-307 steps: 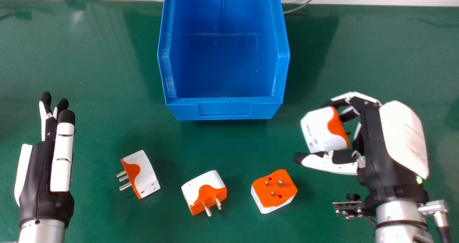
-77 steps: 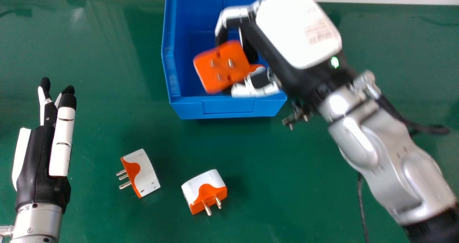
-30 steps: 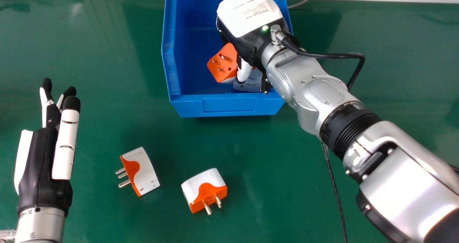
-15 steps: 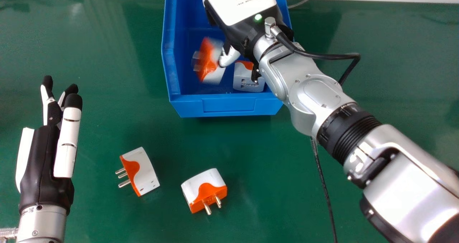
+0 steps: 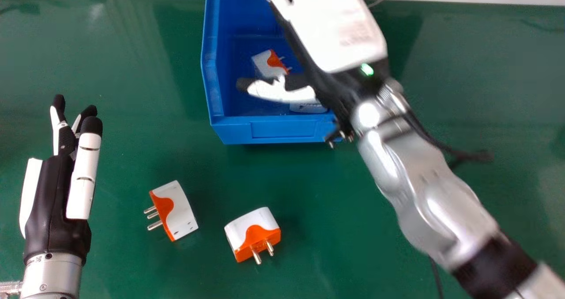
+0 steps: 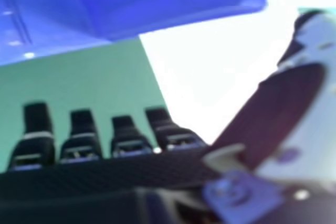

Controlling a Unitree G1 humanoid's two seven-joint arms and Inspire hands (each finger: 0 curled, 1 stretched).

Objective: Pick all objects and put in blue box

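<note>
Nearest on the green counter (image 5: 185, 268) lies one adapter (image 5: 251, 232), its prongs pointing back toward the robot. A second adapter (image 5: 178, 210) rests a little farther off, apart from it, prongs turned toward the left hand (image 5: 48, 202), which is idle at the view's left with its fingers straight and nothing in them. Beyond both stands the blue box (image 5: 282, 130), where the right hand (image 5: 335, 32) is spread wide and empty, its thumb high above the box floor. Inside are a third adapter (image 5: 263, 65), just past the thumb, and a fourth adapter (image 5: 309, 108), partly covered, near the front wall.

The step in hand looks like the end of a drop, with two adapters in and two to go. Next, the right hand probably needs to come back over the counter and settle around the nearest adapter's body, keeping off its prongs.

The adapters look like hard, smooth plastic: white shells with a curved edge meeting orange, and shiny metal prongs. The counter is slick enough to carry reflections. The box is moulded plastic, with slanting sides and a low front with a recessed rectangular panel.
</note>
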